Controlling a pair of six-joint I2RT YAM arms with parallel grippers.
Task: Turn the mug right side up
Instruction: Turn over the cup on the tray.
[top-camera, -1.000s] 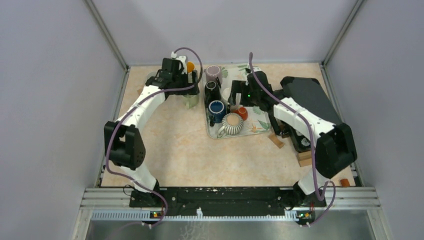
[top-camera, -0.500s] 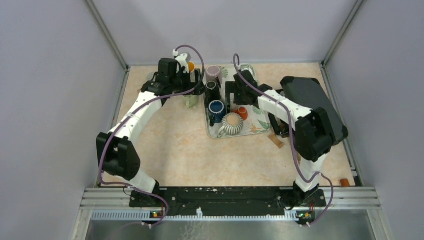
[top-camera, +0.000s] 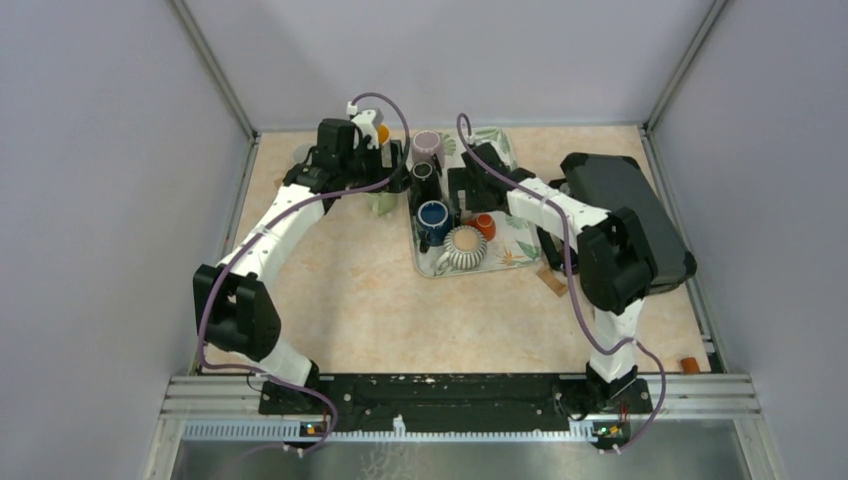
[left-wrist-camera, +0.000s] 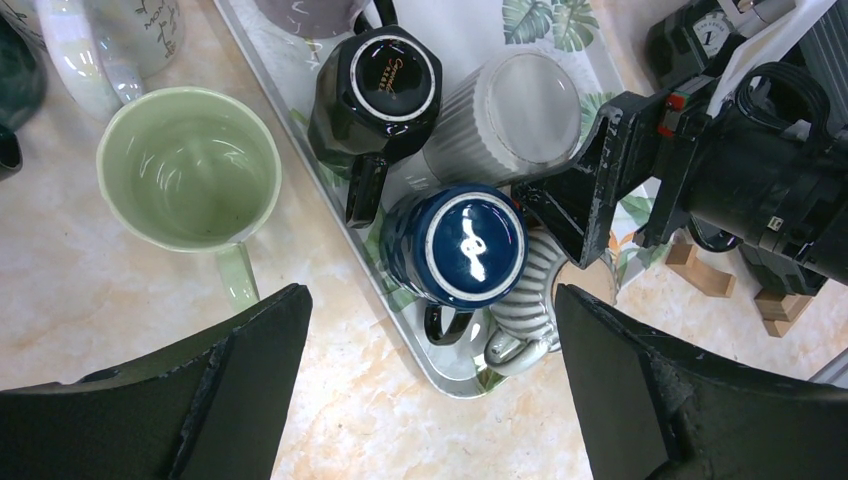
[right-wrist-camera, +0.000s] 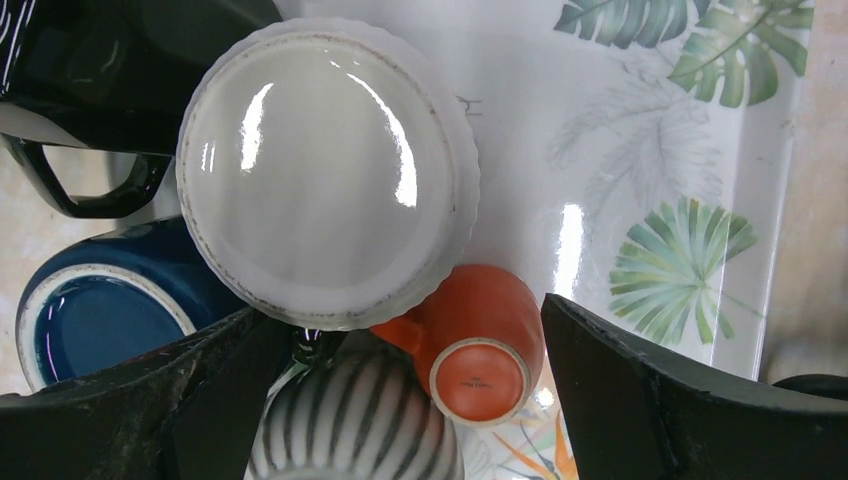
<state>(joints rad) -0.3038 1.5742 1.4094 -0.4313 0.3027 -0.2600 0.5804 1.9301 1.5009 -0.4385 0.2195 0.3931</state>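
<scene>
- Your left gripper (left-wrist-camera: 430, 292) has its fingers spread wide and carries nothing. Over the last second its arm swung the elbow out, but the tool itself hangs over much the same spot, at the left edge of the tray (right-wrist-camera: 640, 90).
- Outside its left finger, off the tray, the green mug (left-wrist-camera: 188, 165) stands mouth up and needs no work.
- Between the left tool's fingers sits the blue mug (left-wrist-camera: 462, 245), bottom up. Past it, farther from the fingertips, the black mug (left-wrist-camera: 385, 85) is bottom up too.
- The white ribbed mug (right-wrist-camera: 325, 175) rests bottom up on the tray, under your right tool and toward its left finger. It looks like the mug to turn.
- The small orange mug (right-wrist-camera: 480, 350), also inverted, lies just beside it, nearer the middle of the right tool's gap.
- Your right gripper (right-wrist-camera: 410, 325) is spread wide and empty. In the last second it has come down toward the tray while its arm folded in, and it now hovers over the ribbed mug.
- So you are still on the approach: nothing is pinched and no mug on the tray is turned. With neighbours crowding the ribbed mug, finger room looks tight.
</scene>
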